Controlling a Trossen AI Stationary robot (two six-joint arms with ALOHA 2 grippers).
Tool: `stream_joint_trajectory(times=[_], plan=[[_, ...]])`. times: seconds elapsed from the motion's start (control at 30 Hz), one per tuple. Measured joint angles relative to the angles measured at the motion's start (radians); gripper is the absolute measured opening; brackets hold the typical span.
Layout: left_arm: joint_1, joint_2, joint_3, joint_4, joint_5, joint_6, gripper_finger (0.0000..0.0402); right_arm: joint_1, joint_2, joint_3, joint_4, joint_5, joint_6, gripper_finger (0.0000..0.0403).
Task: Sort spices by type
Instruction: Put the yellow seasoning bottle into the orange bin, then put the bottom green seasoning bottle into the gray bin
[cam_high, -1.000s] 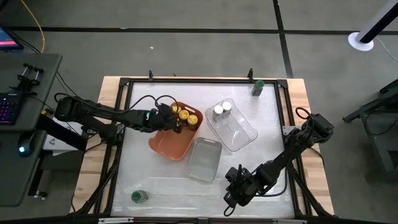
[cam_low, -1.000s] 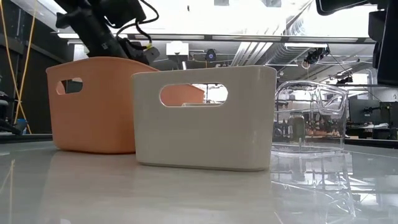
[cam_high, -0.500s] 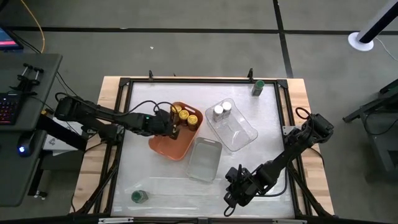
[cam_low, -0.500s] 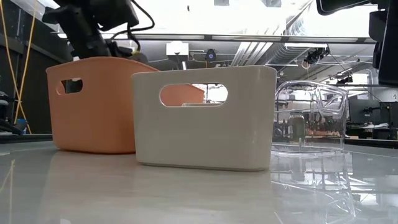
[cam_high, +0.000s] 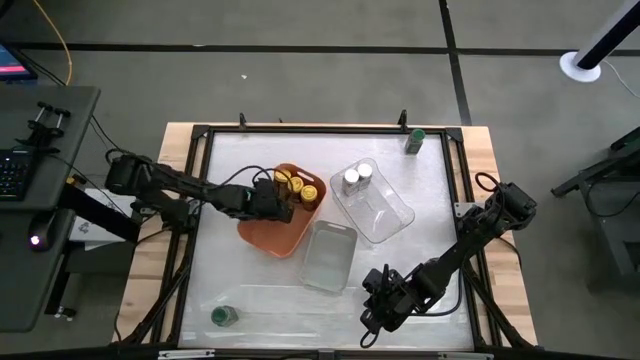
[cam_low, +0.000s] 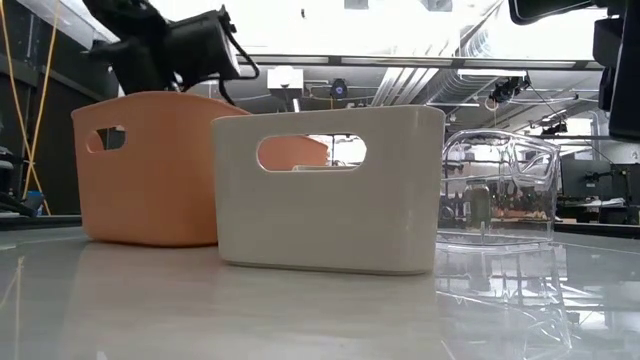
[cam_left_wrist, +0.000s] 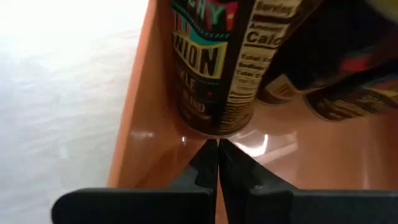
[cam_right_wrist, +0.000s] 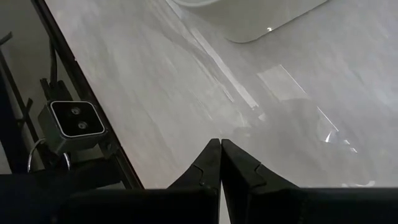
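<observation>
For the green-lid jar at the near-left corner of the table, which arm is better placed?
Probably left. The left gripper is at the orange tray, on the same side as that green-lid jar. The right gripper is also near, but across the table. Both jaws are shut, empty.

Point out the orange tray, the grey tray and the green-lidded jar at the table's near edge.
orange tray (cam_high: 270, 233): high view, bare floor inside.
grey tray (cam_low: 330, 210): low view, front wall below the handle slot.
green-lidded jar (cam_high: 221, 316): high view, its lid.
</observation>
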Motion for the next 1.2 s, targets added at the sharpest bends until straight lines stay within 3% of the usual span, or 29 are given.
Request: stream_joint_trajectory(times=[0.33,0.57,0.87,1.0,1.2], plan=[[0.0,0.043,0.0,0.021,-0.115,-0.14,0.0,0.0,0.0,0.0,0.005,-0.016,0.01,0.0],[0.0,0.043,0.0,0.01,-0.122,-0.121,0.0,0.0,0.0,0.0,0.006,-0.019,0.01,0.0],[-0.027,0.04,0.0,0.009,-0.004,-0.117,0.0,0.0,0.0,0.0,0.008,-0.023,0.007,0.0],[-0.046,0.001,0.0,-0.025,-0.006,-0.117,0.0,0.0,0.0,0.0,0.008,-0.023,0.007,0.0],[-0.057,-0.133,0.0,-0.086,-0.096,-0.112,0.0,0.0,0.0,0.0,0.008,-0.023,-0.015,0.0]])
